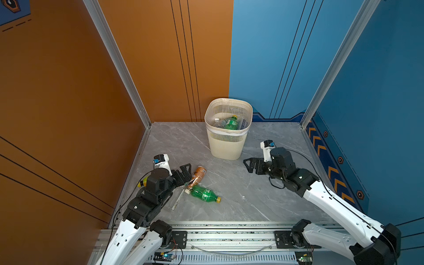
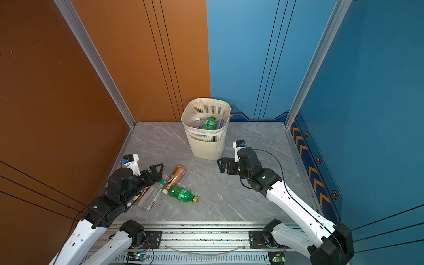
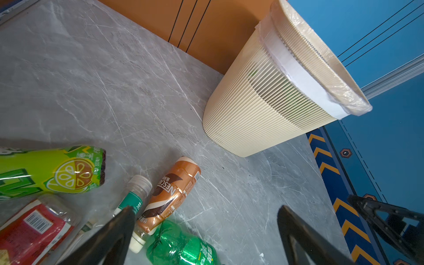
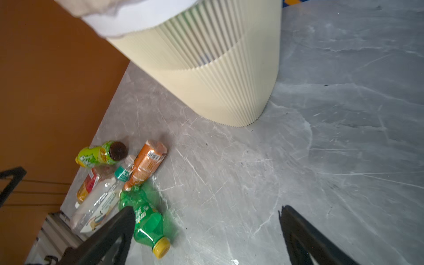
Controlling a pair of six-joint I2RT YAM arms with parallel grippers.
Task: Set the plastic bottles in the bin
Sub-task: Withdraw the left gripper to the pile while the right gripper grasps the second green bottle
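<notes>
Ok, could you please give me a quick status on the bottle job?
Left gripper open, empty, by brown bottle. Right gripper open, empty, near bin. Some bottles binned; brown, green bottle and others lie on table. Nothing blocks bin.

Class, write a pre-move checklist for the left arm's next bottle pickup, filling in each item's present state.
1. Open, empty left gripper: ok.
2. Open, empty right gripper: ok.
3. Upright bin with room inside: ok.
4. Nescafé bottle near left gripper: ok.
5. Nescafé bottle free of neighbours: not ok; green bottle and clear bottle crowd it.
6. Bare table between bottles and bin: ok.
</notes>
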